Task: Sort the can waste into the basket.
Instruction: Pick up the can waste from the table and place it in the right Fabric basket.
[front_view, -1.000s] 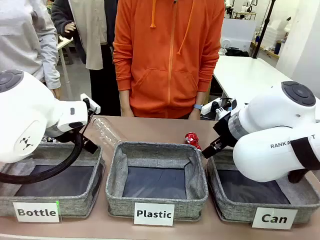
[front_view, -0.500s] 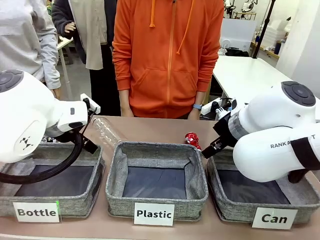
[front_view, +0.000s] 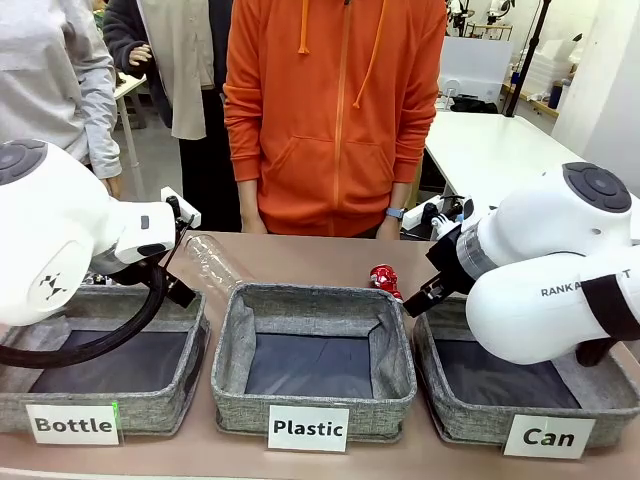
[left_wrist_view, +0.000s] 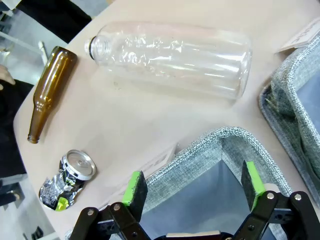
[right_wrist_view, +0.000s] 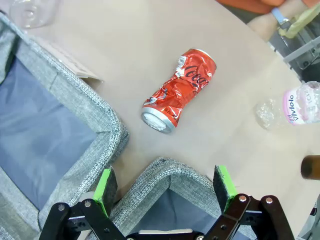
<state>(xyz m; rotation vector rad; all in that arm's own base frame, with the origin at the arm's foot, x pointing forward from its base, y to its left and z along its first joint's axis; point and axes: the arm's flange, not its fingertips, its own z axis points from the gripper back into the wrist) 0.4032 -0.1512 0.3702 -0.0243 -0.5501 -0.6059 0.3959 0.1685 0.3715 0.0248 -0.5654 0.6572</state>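
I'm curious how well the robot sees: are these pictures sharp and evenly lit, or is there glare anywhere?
Front view: even, soft light, and the white "Plastic" label reads crisply. Left wrist view: bright glints streak the clear ribbed plastic bottle. Right wrist view: the crushed red metal can is sharp, its shadow faint.

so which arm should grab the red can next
Right, probably. The right gripper, open, hangs just short of the red can, above the rim of the Can basket. The left gripper, also open, sits over the Bottle basket at the other end of the row.
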